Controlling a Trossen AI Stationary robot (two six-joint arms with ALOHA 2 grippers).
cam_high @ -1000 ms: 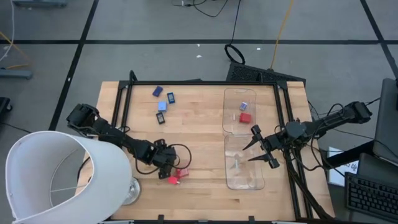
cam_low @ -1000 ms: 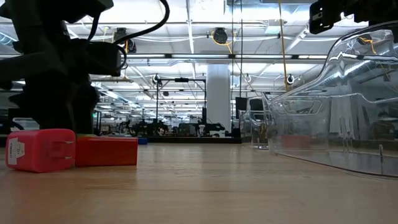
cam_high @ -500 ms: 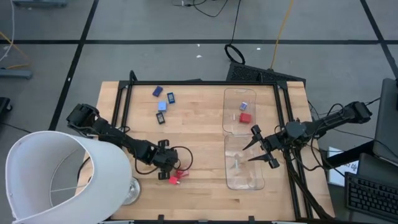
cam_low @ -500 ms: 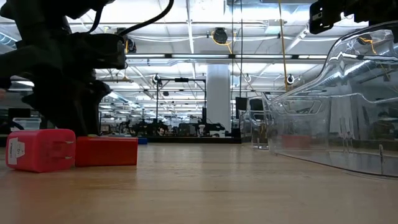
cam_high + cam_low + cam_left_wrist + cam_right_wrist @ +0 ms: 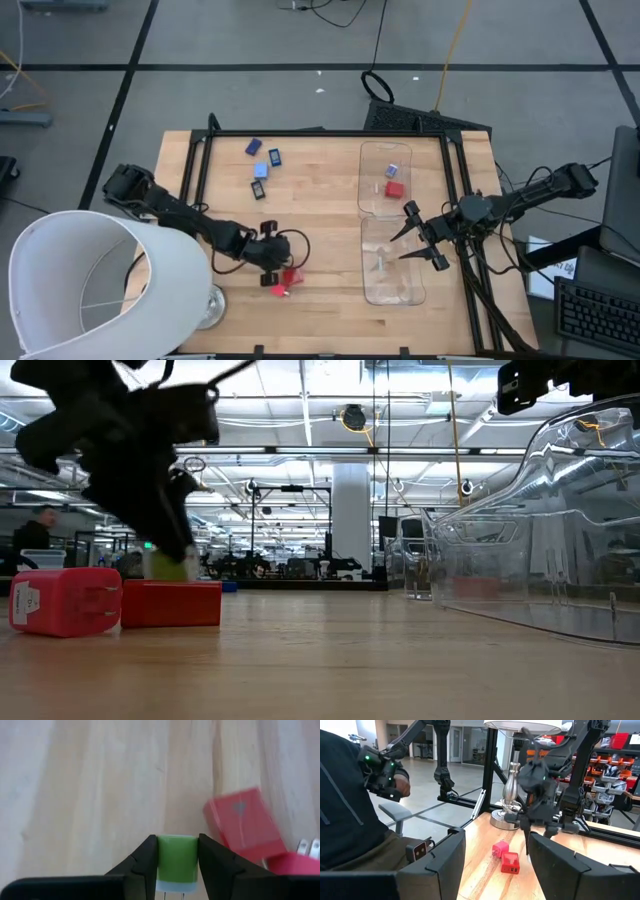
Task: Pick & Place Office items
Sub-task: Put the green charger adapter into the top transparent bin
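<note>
On the high view, my left tool [image 5: 270, 262] sits at about 7 o'clock from the bench [image 5: 320, 200] centre, clenched on a green block [image 5: 177, 859] whose pale end and prongs show between my fingers [image 5: 145, 857] in the left wrist view. On the low view the block [image 5: 166, 567] hangs clear above the bench. Two red blocks [image 5: 286, 281] lie touching each other just at 5 o'clock of that tool; the low view shows them side by side [image 5: 120, 601].

At 11 o'clock of the bench lie four loose pieces: a purple piece [image 5: 253, 147], two light blue pieces [image 5: 262, 170] and a dark piece [image 5: 258, 189], near one another but apart.

The clear tray [image 5: 392, 222] occupies the bench's 3 o'clock side. Its far compartment holds a red block [image 5: 394, 189] and a small light blue piece [image 5: 392, 171], apart. What lies in the near compartment is hard to make out through glare.

My right tool [image 5: 420, 240] hovers at the tray's 3 o'clock edge, fingers spread and released, holding nothing.

The big white lampshade [image 5: 90, 290] covers the bench's 8 o'clock corner and part of my left arm.
</note>
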